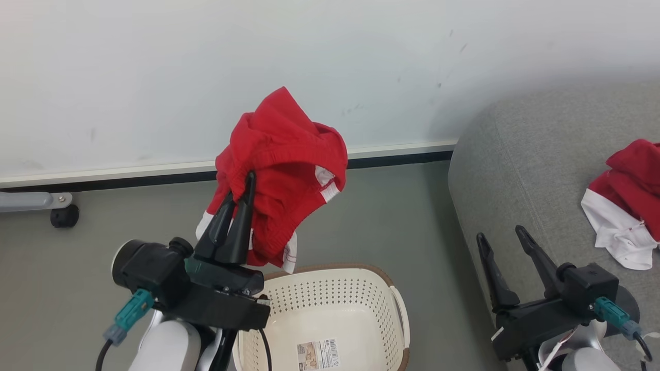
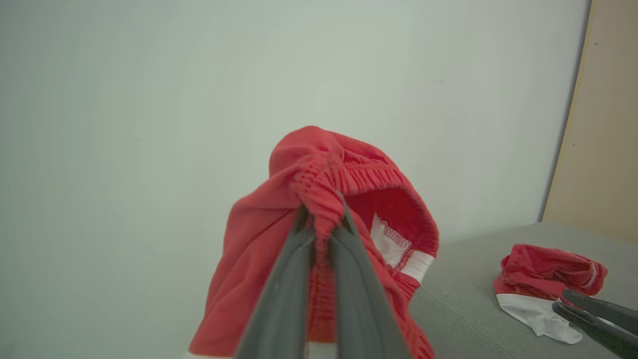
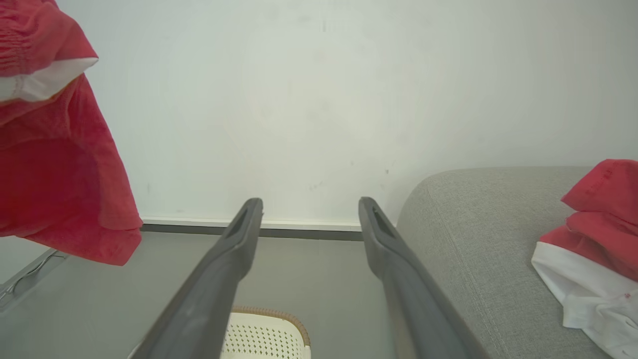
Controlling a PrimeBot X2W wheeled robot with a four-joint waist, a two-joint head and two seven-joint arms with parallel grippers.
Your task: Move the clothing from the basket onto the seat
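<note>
Head view: the left gripper [image 1: 241,188] is clamped on the red clothing [image 1: 289,154], held up above the basket [image 1: 335,309]. The right gripper [image 1: 500,233] is spread and holds nothing, near the seat [image 1: 515,154], where a red-and-white garment [image 1: 626,206] lies. Left wrist view: closed jaws pinch what may be an elastic waistband. Right wrist view: jaws wide apart, with the held clothing hanging at far left.

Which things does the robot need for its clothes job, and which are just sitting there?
For the job:
- red garment, pinched in the left gripper
- second red garment, lying on the seat
- basket
- right gripper, open and holding nothing

Just there:
- black caster on a grey leg
- white wall
- floor
</note>
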